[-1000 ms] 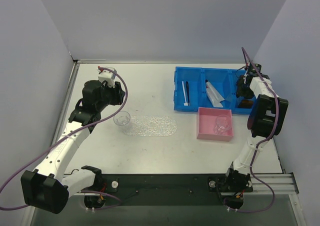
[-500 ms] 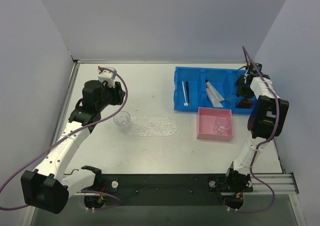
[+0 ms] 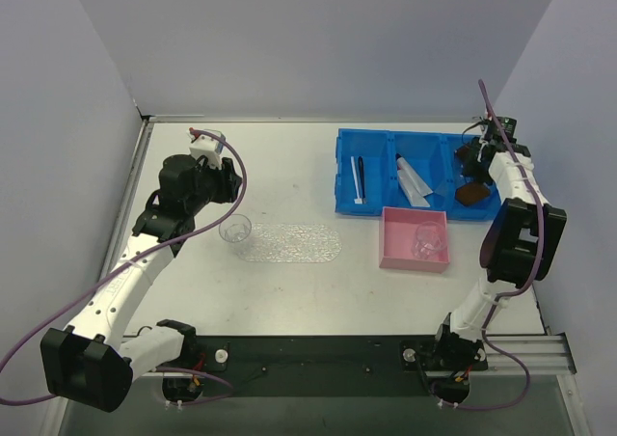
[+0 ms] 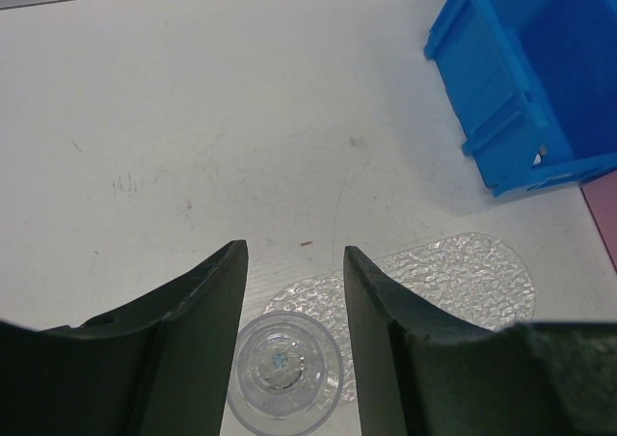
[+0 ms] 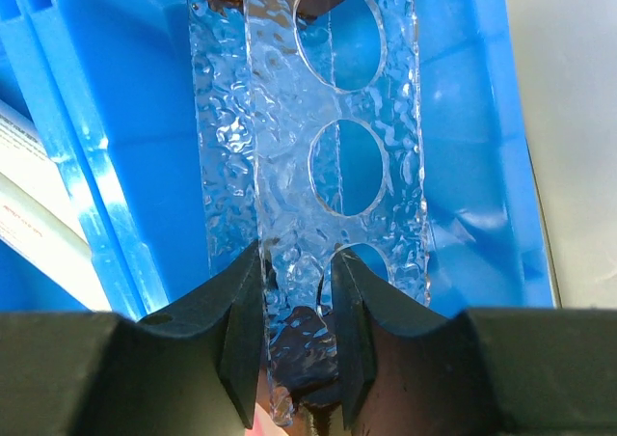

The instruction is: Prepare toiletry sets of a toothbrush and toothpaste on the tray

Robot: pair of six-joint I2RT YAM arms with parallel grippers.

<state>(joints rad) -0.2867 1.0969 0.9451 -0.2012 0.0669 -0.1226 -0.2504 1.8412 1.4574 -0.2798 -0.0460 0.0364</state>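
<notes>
Right gripper [image 5: 296, 258] clamps a clear holed strip [image 5: 231, 118] over the blue bin [image 5: 463, 166]; left gripper [image 4: 294, 253], jaws apart, hangs above a clear cup [image 4: 284, 364] by the tray [image 4: 453, 272].

Robotics lab cell: plain grey walls [image 3: 318, 40] enclosing white table [image 3: 280, 156]; left arm [image 3: 125, 282], right arm [image 3: 521, 233] bolted on aluminium rail [image 3: 535, 347].
</notes>
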